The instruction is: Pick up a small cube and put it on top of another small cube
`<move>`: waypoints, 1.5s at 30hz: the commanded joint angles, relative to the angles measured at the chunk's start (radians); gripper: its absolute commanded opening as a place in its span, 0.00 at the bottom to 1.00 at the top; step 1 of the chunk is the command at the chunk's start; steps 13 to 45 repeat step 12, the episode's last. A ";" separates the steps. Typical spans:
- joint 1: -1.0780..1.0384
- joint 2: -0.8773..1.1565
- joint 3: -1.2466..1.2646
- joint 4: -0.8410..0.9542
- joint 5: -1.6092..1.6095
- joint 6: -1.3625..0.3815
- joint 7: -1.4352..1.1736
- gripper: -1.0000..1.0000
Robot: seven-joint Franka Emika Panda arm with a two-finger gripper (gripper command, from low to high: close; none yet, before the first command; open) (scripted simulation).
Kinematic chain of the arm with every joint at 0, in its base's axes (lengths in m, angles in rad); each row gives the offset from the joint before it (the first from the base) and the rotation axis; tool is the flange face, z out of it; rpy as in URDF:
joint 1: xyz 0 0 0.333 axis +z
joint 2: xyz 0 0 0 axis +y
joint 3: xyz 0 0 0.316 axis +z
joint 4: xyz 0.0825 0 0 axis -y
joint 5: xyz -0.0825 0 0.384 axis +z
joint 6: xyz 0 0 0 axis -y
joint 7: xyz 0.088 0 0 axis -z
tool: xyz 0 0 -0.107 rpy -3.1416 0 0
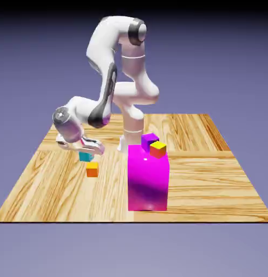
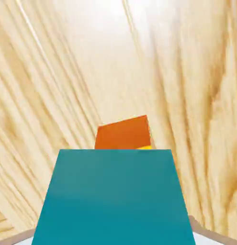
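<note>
Between the fingertips of the tool (image 2: pixel 113 234), the cyan cube (image 2: pixel 113 196) is gripped, large at the bottom of the hand view. Beyond it the orange cube (image 2: pixel 122 135) is seen, partly hidden; in the exterior view it is set on the tabletop (image 1: pixel 211 189), near the cyan one. The grasp is judged done. The carry over the orange cube, the lowering and the release are left. Whether the cyan cube is clear of the wood cannot be told.
</note>
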 commanded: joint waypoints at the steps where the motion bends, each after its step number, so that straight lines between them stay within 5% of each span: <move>1: -0.005 0.026 0.003 -0.019 0.005 0.044 -0.005 0.00; 5: -0.023 0.121 0.016 -0.089 0.034 0.203 -0.029 0.00; 6: -0.023 0.121 0.016 -0.089 0.034 0.203 -0.029 1.00; 12: 0.000 0.000 0.000 0.000 -0.003 0.000 0.001 1.00; 45: 0.000 0.000 0.000 0.000 -0.003 0.000 0.001 1.00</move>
